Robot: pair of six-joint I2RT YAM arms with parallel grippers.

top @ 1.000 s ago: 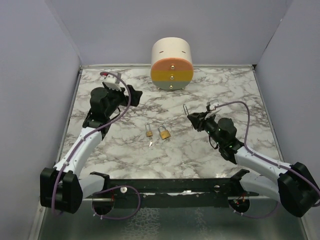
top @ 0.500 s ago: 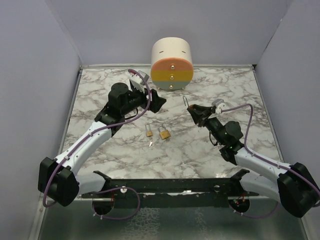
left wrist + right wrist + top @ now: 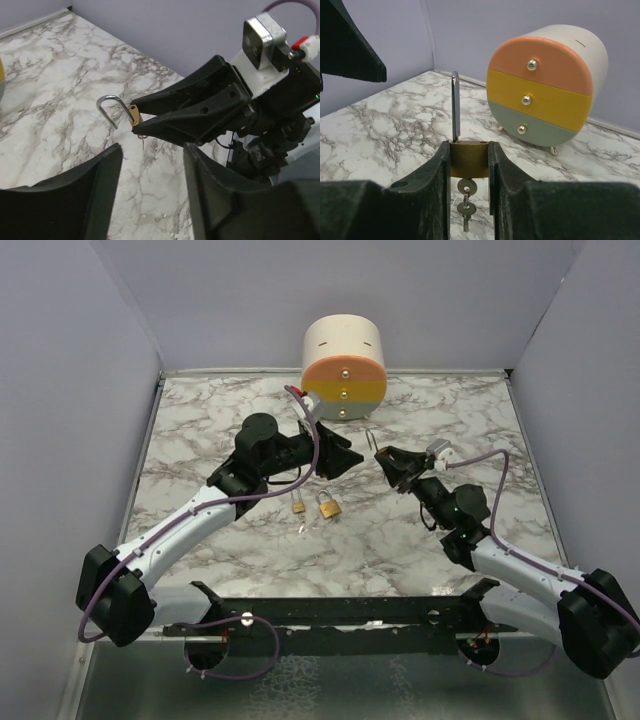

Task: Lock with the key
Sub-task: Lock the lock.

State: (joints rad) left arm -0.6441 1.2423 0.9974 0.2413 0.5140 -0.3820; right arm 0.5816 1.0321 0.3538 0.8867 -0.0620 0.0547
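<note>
My right gripper (image 3: 469,151) is shut on the brass body of a padlock (image 3: 468,159) and holds it above the marble table. Its silver shackle (image 3: 455,107) stands up, open on one side. A key (image 3: 466,186) sits in the keyhole underneath, with a second key hanging from its ring. In the top view the padlock (image 3: 372,446) is just right of my left gripper (image 3: 347,461). In the left wrist view my left gripper (image 3: 152,150) is open and empty, a little short of the padlock (image 3: 133,114), not touching it.
A round pastel drawer box (image 3: 343,368) stands at the back centre, behind the padlock. Two more brass padlocks (image 3: 298,502) (image 3: 329,506) and a small key (image 3: 302,528) lie on the table (image 3: 200,440) below both grippers. Walls close in left and right.
My left arm has swung from the far left to the centre, up to the held padlock, and its jaws have narrowed. The right gripper has lifted the padlock slightly.
</note>
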